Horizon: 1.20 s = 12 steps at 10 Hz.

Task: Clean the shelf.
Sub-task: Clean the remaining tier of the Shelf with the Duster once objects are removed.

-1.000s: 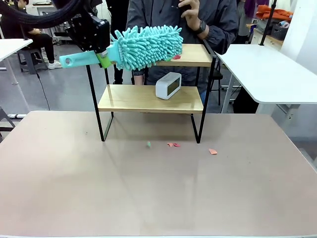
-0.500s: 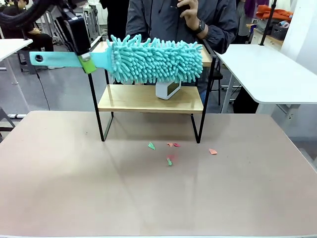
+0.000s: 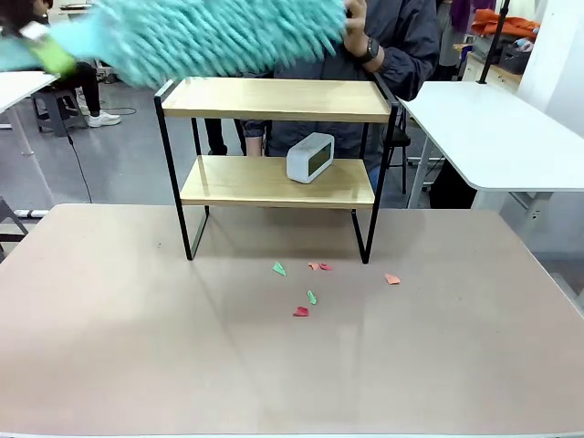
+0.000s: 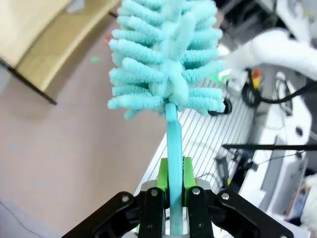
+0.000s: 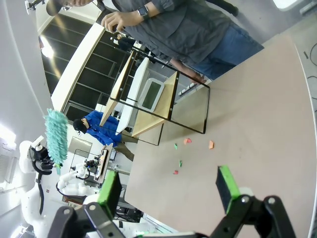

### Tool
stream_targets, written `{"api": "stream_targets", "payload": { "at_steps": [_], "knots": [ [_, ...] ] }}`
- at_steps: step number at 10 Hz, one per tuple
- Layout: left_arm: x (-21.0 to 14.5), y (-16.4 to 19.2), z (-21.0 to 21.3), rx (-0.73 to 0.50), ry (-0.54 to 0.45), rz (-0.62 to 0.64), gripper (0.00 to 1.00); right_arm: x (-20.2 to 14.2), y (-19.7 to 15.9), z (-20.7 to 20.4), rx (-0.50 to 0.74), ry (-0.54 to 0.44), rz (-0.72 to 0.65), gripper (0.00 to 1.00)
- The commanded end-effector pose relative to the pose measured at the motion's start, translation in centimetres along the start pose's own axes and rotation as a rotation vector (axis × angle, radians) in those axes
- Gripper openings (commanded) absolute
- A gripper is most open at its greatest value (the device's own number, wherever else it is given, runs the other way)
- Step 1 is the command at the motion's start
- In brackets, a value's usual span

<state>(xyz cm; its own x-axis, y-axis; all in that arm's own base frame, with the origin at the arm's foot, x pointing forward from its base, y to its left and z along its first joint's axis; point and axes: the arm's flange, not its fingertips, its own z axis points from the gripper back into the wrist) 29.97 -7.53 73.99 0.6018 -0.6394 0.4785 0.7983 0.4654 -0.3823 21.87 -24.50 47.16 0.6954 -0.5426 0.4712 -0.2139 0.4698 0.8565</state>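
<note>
Left claw (image 4: 174, 174) clamping the microfibre duster (image 4: 166, 59) by its handle, high above the shelf (image 3: 274, 99).
Gripping the handle frees the fluffy head for sweeping; right claw (image 5: 167, 183) gapes, holding nothing; shelf stands on the worktop (image 3: 137, 347).

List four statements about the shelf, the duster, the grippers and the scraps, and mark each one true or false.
1. The left gripper is shut on the handle of the duster. True.
2. The clock stands on the top board of the shelf. False: it stands on the lower board.
3. The right gripper holds a cloth. False: it is open and empty.
4. Coloured scraps lie on the table in front of the shelf. True.
</note>
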Motion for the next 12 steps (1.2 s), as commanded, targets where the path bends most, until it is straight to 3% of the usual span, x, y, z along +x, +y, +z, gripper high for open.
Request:
{"api": "stream_targets", "payload": {
  "at_steps": [1,3,4,5,6,7,10,11,12],
  "knots": [
    [-8.3,1.4,3.2,0.130,-0.248,0.173,0.12,0.3,0.1,-0.1,0.022,-0.023,0.027,1.00],
    [-16.4,3.9,5.1,0.199,-0.387,0.491,0.12,0.3,0.1,-0.1,0.022,-0.023,0.027,1.00],
    [-18.7,5.2,4.5,0.284,-0.388,0.657,0.00,0.3,0.1,-0.1,0.022,-0.023,0.027,1.00],
    [-20.5,7.2,3.1,0.334,-0.405,0.812,0.02,0.3,0.1,-0.1,0.022,-0.023,0.027,1.00],
    [-21.5,8.7,1.1,0.479,-0.368,0.947,0.02,0.3,0.1,-0.1,0.022,-0.023,0.027,1.00],
    [-21.5,10.5,-1.3,0.505,-0.311,0.990,0.02,0.3,0.1,-0.1,0.022,-0.023,0.027,1.00],
    [-18.4,13.1,-6.7,0.425,-0.162,1.012,0.02,0.3,0.1,-0.1,0.022,-0.023,0.027,1.00],
    [-21.9,12.6,-4.4,0.495,-0.262,0.976,0.02,0.3,0.1,-0.1,0.022,-0.023,0.027,1.00],
    [-21.9,12.6,-4.4,0.495,-0.262,0.976,0.02,0.3,0.1,-0.1,0.022,-0.023,0.027,1.00]
  ]
}}
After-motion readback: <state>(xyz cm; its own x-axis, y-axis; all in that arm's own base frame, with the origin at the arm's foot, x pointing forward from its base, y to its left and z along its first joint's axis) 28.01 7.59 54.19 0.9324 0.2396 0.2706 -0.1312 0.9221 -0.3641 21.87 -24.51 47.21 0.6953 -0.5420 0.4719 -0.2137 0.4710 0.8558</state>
